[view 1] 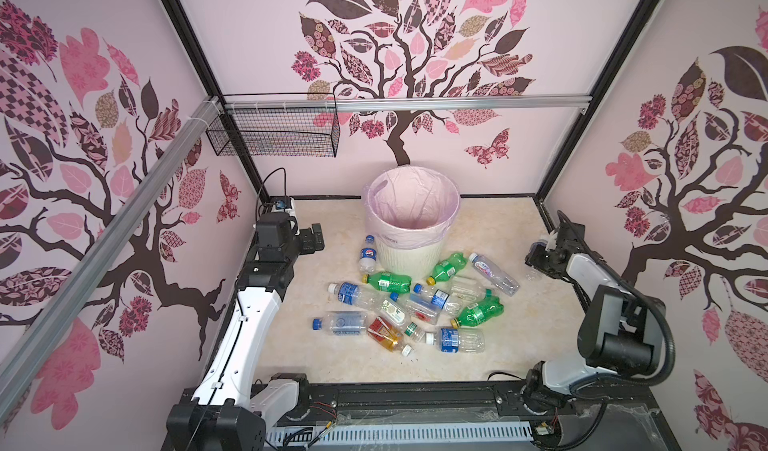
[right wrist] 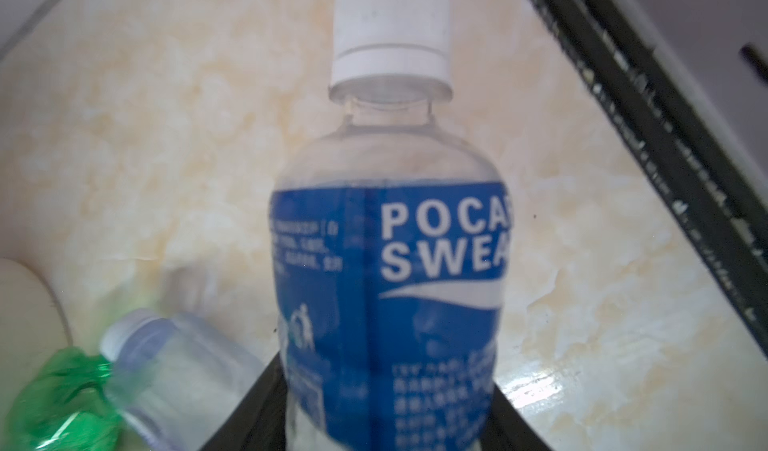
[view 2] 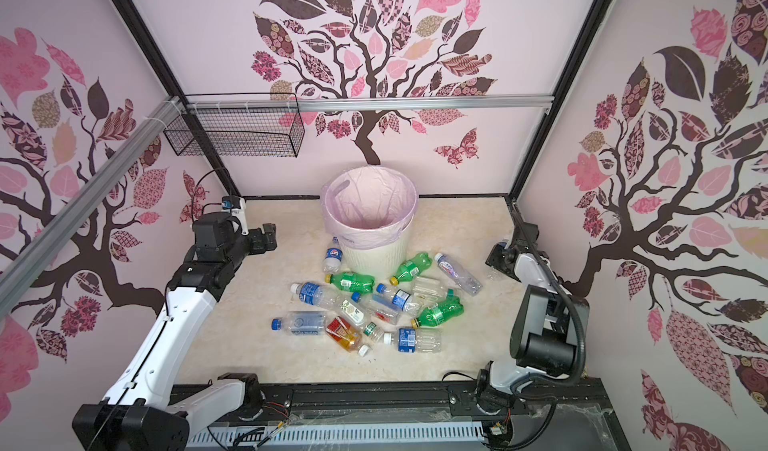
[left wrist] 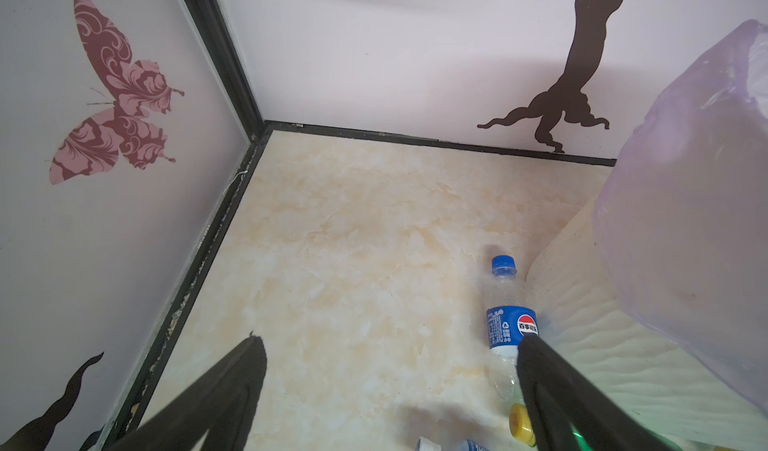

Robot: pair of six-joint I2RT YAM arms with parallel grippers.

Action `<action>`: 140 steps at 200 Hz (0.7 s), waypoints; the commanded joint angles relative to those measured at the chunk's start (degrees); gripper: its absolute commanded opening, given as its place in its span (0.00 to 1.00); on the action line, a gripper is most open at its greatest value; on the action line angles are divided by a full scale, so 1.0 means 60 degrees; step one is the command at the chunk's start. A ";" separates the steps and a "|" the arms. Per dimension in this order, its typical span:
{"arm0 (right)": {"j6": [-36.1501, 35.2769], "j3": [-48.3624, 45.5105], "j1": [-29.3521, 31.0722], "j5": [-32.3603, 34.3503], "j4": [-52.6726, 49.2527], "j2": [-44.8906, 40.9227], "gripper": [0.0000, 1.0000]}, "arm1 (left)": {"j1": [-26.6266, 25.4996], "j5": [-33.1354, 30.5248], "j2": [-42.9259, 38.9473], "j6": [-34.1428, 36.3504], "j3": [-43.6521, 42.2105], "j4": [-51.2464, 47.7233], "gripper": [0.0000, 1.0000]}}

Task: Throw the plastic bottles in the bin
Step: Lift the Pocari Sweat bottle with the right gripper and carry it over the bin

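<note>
Plastic bottles point(view 1: 419, 305) heaped on tabletop point(view 1: 498, 228) at 6 o'clock of bin point(view 1: 409, 258); nothing visible inside bin. Right claw point(right wrist: 382, 376), 3 o'clock of bin, pinches white-capped blue-label bottle point(right wrist: 386, 262). Left claw point(left wrist: 386, 341) spread wide, empty, at 9 o'clock. Step looks like a pick; next needs a lift, carry over the rim, release.

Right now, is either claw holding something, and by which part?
The right claw grips the white-capped, blue-labelled bottle by its lower body. The left claw is open and empty.

The marbled cream tabletop point(view 1: 320, 359) bears the bin point(view 1: 409, 258) and scattered plastic bottles point(view 1: 478, 312).
</note>
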 commanded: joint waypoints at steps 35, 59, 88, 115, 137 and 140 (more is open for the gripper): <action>0.0092 0.0419 -0.0036 -0.3250 0.0826 -0.2482 0.43 | -0.0034 0.0173 -0.0535 0.0152 -0.0549 -0.0515 0.98; 0.0477 -0.0140 -0.0036 -0.4605 0.1963 -0.3620 0.43 | -0.0024 0.0406 -0.0715 0.0104 -0.0744 -0.0589 0.98; 0.0440 -0.0780 -0.0036 -0.5429 0.2647 -0.4680 0.43 | -0.0028 0.0338 -0.0864 -0.0050 -0.0794 -0.0651 0.98; 0.1202 -0.1601 0.0111 -0.6323 0.3791 -0.5456 0.43 | -0.0032 0.0398 -0.1015 -0.0035 -0.0897 -0.0754 0.98; 0.1317 -0.1903 0.0490 -0.6595 0.4202 -0.5988 0.43 | -0.0034 0.0437 -0.1114 -0.0094 -0.1155 -0.0653 0.98; 0.1306 -0.1889 0.0535 -0.6627 0.4176 -0.6012 0.43 | -0.0037 0.0440 -0.1121 -0.0094 -0.1172 -0.0652 0.98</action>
